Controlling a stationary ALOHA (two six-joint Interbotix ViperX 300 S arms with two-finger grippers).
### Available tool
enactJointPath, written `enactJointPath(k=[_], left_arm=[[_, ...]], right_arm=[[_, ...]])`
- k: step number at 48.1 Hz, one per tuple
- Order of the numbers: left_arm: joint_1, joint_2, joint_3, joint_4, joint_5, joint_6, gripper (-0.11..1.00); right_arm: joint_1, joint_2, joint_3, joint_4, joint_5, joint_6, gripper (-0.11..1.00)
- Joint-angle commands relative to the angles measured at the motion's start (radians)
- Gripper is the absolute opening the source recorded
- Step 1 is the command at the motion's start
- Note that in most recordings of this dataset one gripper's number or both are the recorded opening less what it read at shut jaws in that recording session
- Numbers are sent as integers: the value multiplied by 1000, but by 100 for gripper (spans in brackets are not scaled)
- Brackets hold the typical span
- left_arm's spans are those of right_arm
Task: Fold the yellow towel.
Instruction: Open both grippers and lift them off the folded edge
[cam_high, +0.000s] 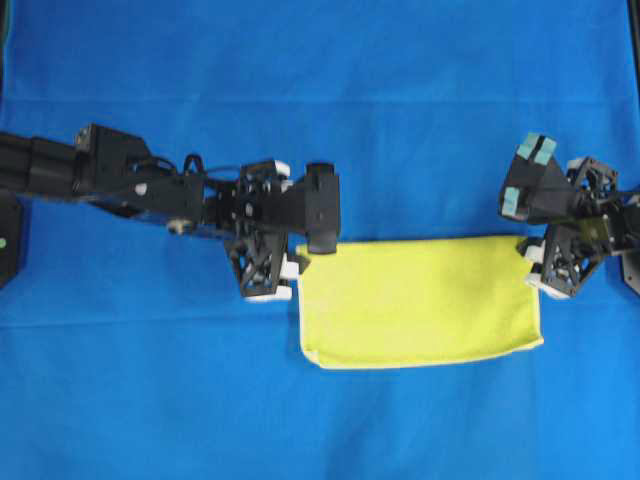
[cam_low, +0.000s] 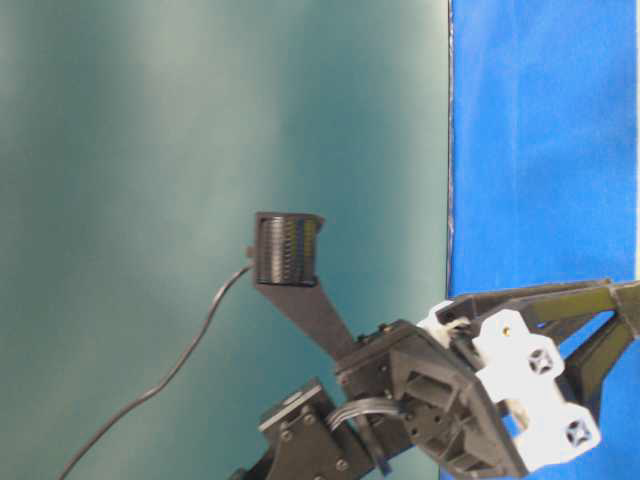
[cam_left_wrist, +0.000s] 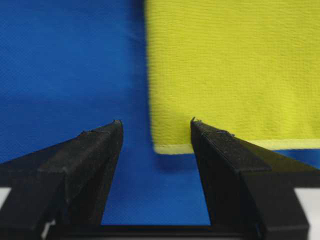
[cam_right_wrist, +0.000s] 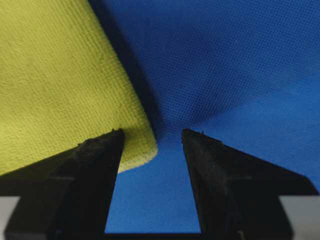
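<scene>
1. Overhead view: the yellow towel (cam_high: 420, 300) is lying flat on the blue cloth (cam_high: 320, 90) that is covering the desk, folded into a wide rectangle with a paler hem running along its left edge. The left gripper (cam_high: 290, 268) is sitting at the towel's left end, by the upper left corner, with its arm reaching in from the left. The right gripper (cam_high: 533, 267) is sitting at the towel's upper right corner, and its fingers are standing apart.

2. Table-level view: only the dark and white body of one arm (cam_low: 450, 400) is showing low in the picture, with a cable trailing off to the left against a teal wall (cam_low: 200, 150). The blue cloth (cam_low: 540, 140) is filling the right side. The towel is not showing here, and neither gripper's opening can be told.

3. Left wrist view: the left gripper (cam_left_wrist: 156, 127) is standing fairly wide with nothing between its fingers. The towel (cam_left_wrist: 230, 70) is lying just ahead, its hemmed corner sitting in front of the gap, nearer the right finger.

4. Right wrist view: the right gripper (cam_right_wrist: 152, 135) is standing wide and holding nothing. The towel (cam_right_wrist: 60, 85) is lying to the left, its rounded folded corner reaching just past the left finger (cam_right_wrist: 95, 170) tip, with blue cloth (cam_right_wrist: 240, 65) showing between the fingers.
</scene>
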Motion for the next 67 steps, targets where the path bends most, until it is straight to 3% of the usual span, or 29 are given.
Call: enactJointPath(k=[1, 14, 22, 26, 32, 34, 36, 50, 67], left_arm=[[9, 5, -11, 2, -18, 5, 54], [17, 75, -15, 2, -21, 12, 54], [8, 74, -17, 2, -2, 12, 51], [-5, 72, -23, 2, 26, 14, 43], [-18, 64, -41, 2, 106, 14, 16], [-18, 60, -49, 2, 132, 14, 7], [-18, 54, -55, 2, 150, 11, 3], [-14, 23, -75, 2, 183, 14, 3], [-11, -184, -77, 2, 253, 9, 3]], right_arm=[[-5, 9, 0, 0, -28, 6, 56], [-6, 52, 32, 0, -98, 66, 56], [-6, 54, 29, -2, -103, 67, 53], [-6, 52, 28, -2, -103, 66, 44], [2, 48, 25, -2, -103, 61, 11], [2, 41, 23, -2, -103, 61, 4], [2, 34, 25, -2, -103, 61, 4], [2, -2, 23, 0, -92, 61, 4], [9, -212, -52, -2, 94, 32, 4]])
